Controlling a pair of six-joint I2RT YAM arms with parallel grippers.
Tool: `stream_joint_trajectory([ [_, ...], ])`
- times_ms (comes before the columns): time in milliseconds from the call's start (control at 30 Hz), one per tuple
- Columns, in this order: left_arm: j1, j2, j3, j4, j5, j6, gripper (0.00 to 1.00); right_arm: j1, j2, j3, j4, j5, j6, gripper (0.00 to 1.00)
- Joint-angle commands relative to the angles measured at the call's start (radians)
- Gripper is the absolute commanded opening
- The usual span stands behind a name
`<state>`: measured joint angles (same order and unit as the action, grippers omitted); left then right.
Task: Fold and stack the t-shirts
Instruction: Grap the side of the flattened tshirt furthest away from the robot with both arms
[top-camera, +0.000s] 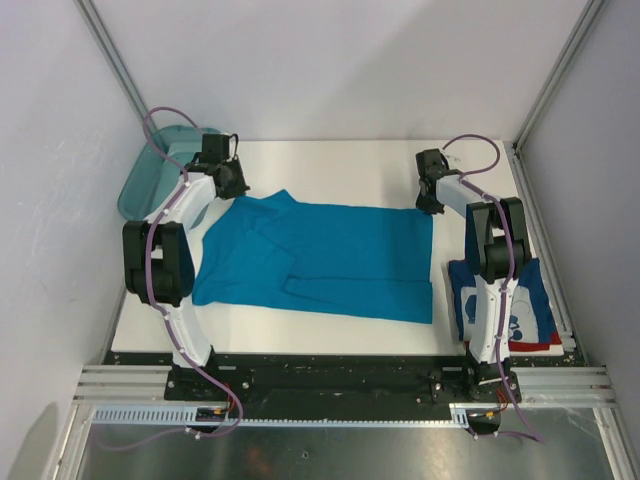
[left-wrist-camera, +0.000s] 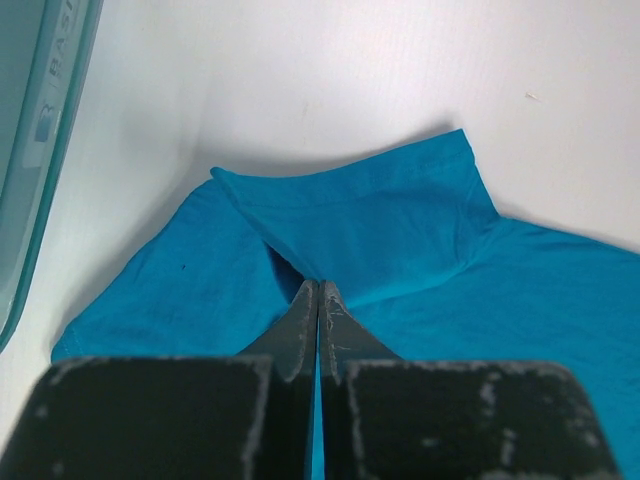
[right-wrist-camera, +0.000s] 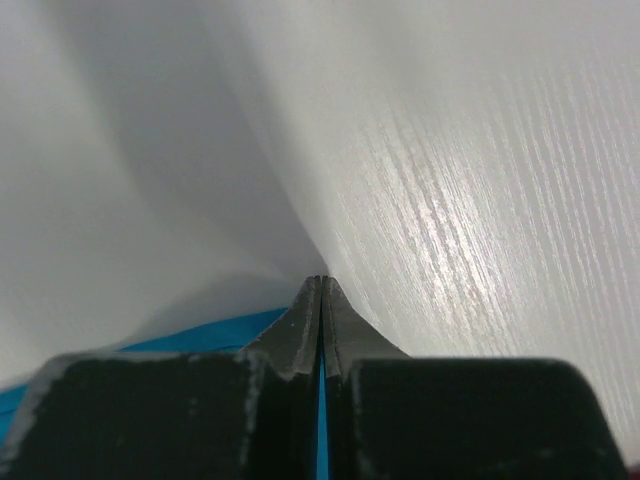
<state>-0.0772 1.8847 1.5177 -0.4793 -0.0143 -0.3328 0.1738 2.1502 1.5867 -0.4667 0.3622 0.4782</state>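
The teal-blue t-shirt (top-camera: 330, 255) lies spread across the white table, partly folded lengthwise, with a sleeve flap near its front. My left gripper (top-camera: 229, 186) is shut on the shirt's far left corner; in the left wrist view the jaws (left-wrist-camera: 319, 285) are closed with blue cloth (left-wrist-camera: 400, 220) pinched between them. My right gripper (top-camera: 430, 200) is shut on the far right corner; the right wrist view (right-wrist-camera: 321, 280) shows a blue sliver between the jaws and blue cloth (right-wrist-camera: 200, 335) to the left. The folded dark blue printed t-shirt (top-camera: 525, 300) lies at the right front, partly hidden by the right arm.
A translucent teal plastic bin (top-camera: 160, 165) stands on the table's far left corner, and its wall shows in the left wrist view (left-wrist-camera: 30, 150). Bare white table (top-camera: 340, 165) lies behind the shirt. Frame posts and grey walls close in the sides.
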Motion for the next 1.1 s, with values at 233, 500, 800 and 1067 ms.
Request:
stream_joint_trajectory([
  [233,0.014,-0.023,0.027,0.03,0.007,-0.002,0.0,-0.02,-0.067,0.048,-0.076,0.043,-0.005,0.0],
  [500,0.016,-0.024,0.023,0.031,0.007,0.0,0.0,-0.022,-0.08,0.002,-0.063,0.02,0.008,0.01],
  [800,0.022,-0.034,0.03,0.03,0.007,-0.004,0.0,-0.018,-0.132,-0.021,-0.051,0.008,0.013,0.0],
  [1067,0.027,-0.042,0.038,0.031,0.007,-0.006,0.0,-0.014,-0.18,-0.02,-0.053,0.007,0.011,0.0],
])
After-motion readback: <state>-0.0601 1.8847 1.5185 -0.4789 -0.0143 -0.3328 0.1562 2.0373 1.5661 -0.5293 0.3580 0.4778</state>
